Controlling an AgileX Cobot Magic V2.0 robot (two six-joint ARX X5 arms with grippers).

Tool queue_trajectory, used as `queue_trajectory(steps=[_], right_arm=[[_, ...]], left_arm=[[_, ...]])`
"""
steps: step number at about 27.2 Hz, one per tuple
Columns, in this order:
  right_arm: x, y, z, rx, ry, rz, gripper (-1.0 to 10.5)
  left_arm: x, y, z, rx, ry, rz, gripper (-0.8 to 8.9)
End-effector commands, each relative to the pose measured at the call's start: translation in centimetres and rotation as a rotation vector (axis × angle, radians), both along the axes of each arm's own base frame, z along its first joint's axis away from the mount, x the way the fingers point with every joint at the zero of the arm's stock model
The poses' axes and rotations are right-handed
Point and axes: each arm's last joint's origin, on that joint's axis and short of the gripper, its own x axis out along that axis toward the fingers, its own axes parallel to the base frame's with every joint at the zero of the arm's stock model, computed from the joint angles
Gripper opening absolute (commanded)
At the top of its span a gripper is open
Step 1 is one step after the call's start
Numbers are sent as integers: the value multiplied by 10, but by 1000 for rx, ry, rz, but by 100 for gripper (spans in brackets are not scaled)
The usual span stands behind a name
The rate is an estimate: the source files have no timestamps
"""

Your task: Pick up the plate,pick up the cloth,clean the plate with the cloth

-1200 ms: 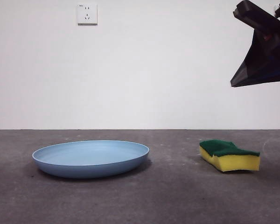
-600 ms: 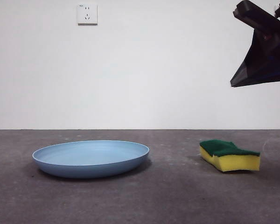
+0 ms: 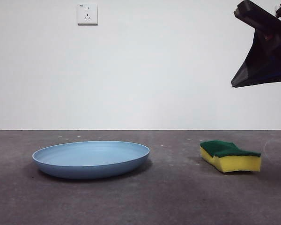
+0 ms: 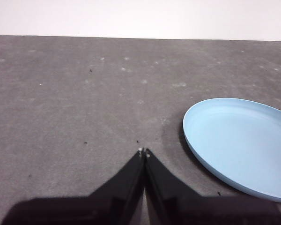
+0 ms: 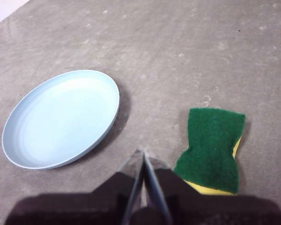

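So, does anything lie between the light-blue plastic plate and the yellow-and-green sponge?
Nothing: only bare grey table separates the round light-blue plastic plate from the yellow-and-green sponge, seen in front and right wrist views.

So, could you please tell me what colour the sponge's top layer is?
Dark green on the sponge, clearest in the right wrist view.

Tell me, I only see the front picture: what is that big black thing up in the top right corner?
Observer: That is the right pincer, hanging high above the table; its wrist view shows the two jaws pressed shut.
Operator: Is it holding the sponge?
Observer: No. From above, the small rectangular yellow foam sponge with the dark green top lies flat on the table beside that pincer, untouched.
Operator: Where is the other arm?
Observer: The left pincer hangs shut over bare table, with the wide round light-blue plastic plate off to one side of it, apart from it.
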Motion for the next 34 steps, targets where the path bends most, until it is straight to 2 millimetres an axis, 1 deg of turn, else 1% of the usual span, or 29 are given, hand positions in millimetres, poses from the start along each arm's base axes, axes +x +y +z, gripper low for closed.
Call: queue_trajectory(steps=[1, 2, 4, 5, 6, 8, 11, 14, 17, 25, 34], right_arm=[[0, 0, -1, 6, 3, -6, 2], [0, 0, -1, 6, 3, -5, 2], [-3, -7, 3, -88, -66, -16, 2], [-4, -14, 5, -143, -98, -42, 2], [-5, -20, 6, -162, -118, -69, 1], [-11, -39, 5, -145, -158, -165, 1], [-27, -65, -5, -116, -237, -314, 2], [-40, -78, -21, -101, -299, -395, 2], [-47, -83, -38, -84, -331, -385, 1], [-50, -83, -63, -57, -330, -373, 1], [-54, -82, -70, -28, -260, -332, 1]], left_arm=[[1, 0, -4, 13, 5, 3, 0], [1, 0, -4, 12, 5, 3, 0], [1, 0, -4, 13, 5, 3, 0], [1, 0, -4, 12, 5, 3, 0], [1, 0, -4, 13, 5, 3, 0], [1, 0, -4, 13, 5, 4, 0], [1, 0, -4, 13, 5, 4, 0], [1, 0, -4, 13, 5, 4, 0], [1, 0, -4, 13, 5, 4, 0], [1, 0, -4, 13, 5, 4, 0], [1, 0, -4, 13, 5, 4, 0]])
